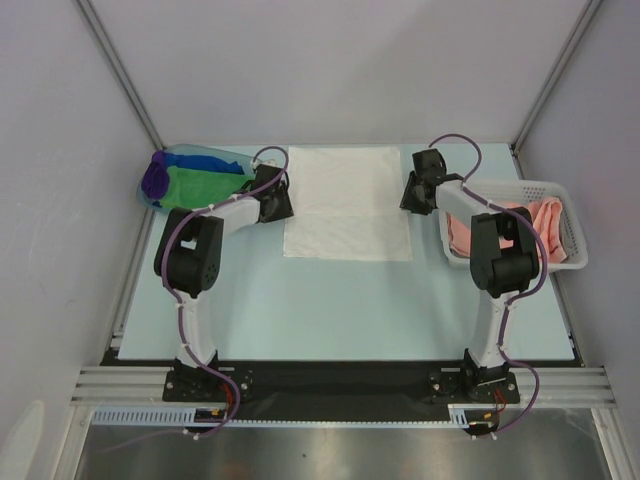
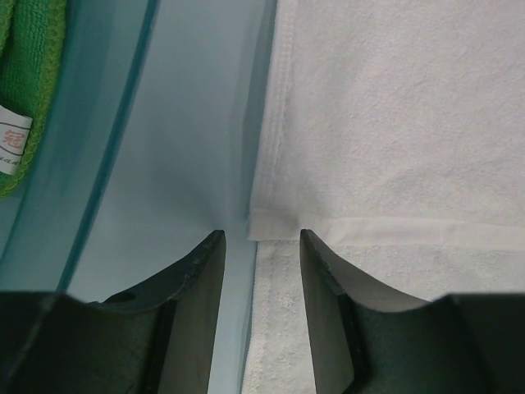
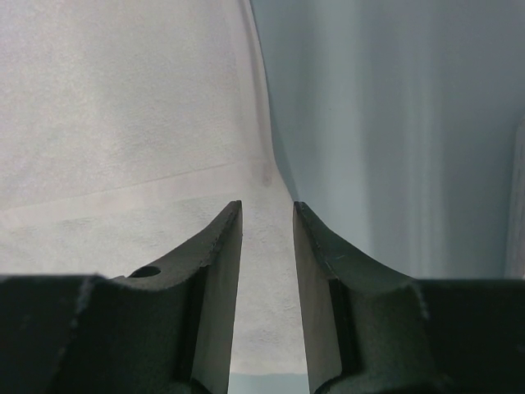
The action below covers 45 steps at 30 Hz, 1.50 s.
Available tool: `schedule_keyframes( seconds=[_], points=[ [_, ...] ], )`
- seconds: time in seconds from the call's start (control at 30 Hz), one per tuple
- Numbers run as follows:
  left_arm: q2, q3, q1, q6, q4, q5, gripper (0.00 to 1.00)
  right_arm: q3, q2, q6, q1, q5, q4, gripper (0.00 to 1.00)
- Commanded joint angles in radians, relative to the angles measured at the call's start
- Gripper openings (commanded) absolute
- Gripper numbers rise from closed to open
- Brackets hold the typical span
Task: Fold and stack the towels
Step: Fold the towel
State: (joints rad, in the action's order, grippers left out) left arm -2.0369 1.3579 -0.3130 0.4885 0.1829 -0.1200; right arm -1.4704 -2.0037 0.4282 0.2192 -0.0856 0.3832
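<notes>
Both spread, gripping nothing: left claw point(image 2: 261, 238) at left edge of white towel point(image 1: 347, 200), right claw point(image 3: 267, 207) at right edge.

My left arm point(image 1: 190, 255) and right arm point(image 1: 505, 255) reach forward, elbows raised. My left gripper point(image 2: 261, 234) stands parted; my right gripper point(image 3: 267, 205) shows a narrower gap, apparently pinching nothing.

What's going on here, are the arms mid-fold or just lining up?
Lining up. A white towel lies spread flat mid-table. The left end effector sits at its left edge and the right end effector at its right edge, both with jaws open over the hem, nothing gripped yet. A green towel and a purple towel sit in the blue tub back left; a pink towel is in the white basket on the right.
</notes>
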Motion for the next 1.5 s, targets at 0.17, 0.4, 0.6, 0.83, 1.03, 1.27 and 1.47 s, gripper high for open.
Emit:
schedule_keyframes(
  seconds=[0.17,0.4,0.6,0.83,1.03,1.27,1.47],
  points=[
    [-0.011,0.049,0.012,-0.013,-0.017,0.006,0.47,-0.019,-0.007,-0.005,0.014,0.006,-0.027,0.36],
    [-0.04,0.066,0.014,-0.005,-0.022,0.031,0.43,-0.024,-0.02,0.0,0.017,0.009,-0.027,0.37],
    [-0.042,0.066,0.014,-0.001,-0.034,0.042,0.35,-0.027,-0.021,-0.005,0.017,0.001,-0.027,0.37],
    [-0.039,0.081,0.014,-0.004,-0.039,0.063,0.19,-0.034,-0.03,-0.006,0.016,-0.003,-0.023,0.37],
    [-0.043,0.093,0.015,-0.01,-0.036,0.077,0.11,-0.05,-0.047,-0.003,0.017,-0.006,-0.021,0.37],
    [-0.043,0.101,0.015,-0.013,-0.036,0.089,0.06,-0.07,-0.066,0.001,0.019,-0.016,-0.024,0.37],
    [-0.04,0.121,0.017,-0.019,-0.028,0.097,0.06,-0.094,-0.073,0.003,0.02,-0.031,-0.012,0.36]
  ],
)
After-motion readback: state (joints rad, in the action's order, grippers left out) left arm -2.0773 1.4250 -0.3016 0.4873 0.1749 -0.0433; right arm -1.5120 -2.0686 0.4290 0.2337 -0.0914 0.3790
